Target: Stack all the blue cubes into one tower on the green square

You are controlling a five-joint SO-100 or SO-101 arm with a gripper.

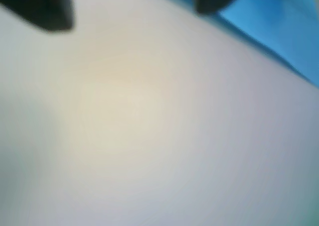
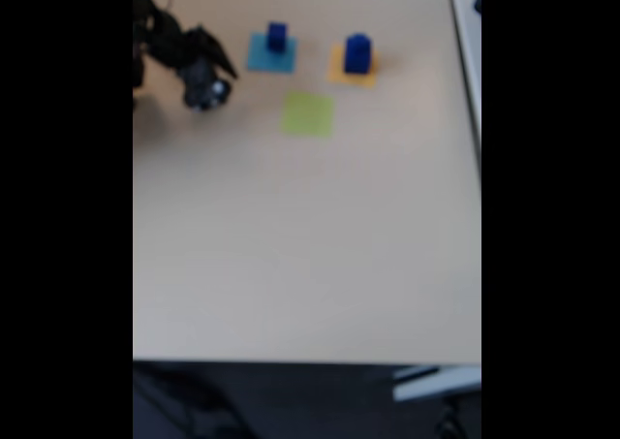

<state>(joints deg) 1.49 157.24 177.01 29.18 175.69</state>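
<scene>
In the fixed view a small blue cube (image 2: 277,37) stands on the flat light-blue square (image 2: 263,59). A larger blue cube (image 2: 357,52) stands on the orange-yellow square (image 2: 339,73). The green square (image 2: 309,114) lies in front of them with nothing on it. My gripper (image 2: 225,69) is at the back left, just left of the light-blue square. The blurred wrist view has my gripper (image 1: 132,17) open close over the bare table, with its two dark fingers (image 1: 45,9) slightly apart and nothing between them. The light-blue square (image 1: 279,31) sits at the upper right there.
The beige table (image 2: 310,245) stretches wide towards the front edge. A pale strip (image 2: 467,42) runs along the table's right side. Dark floor lies below the front edge.
</scene>
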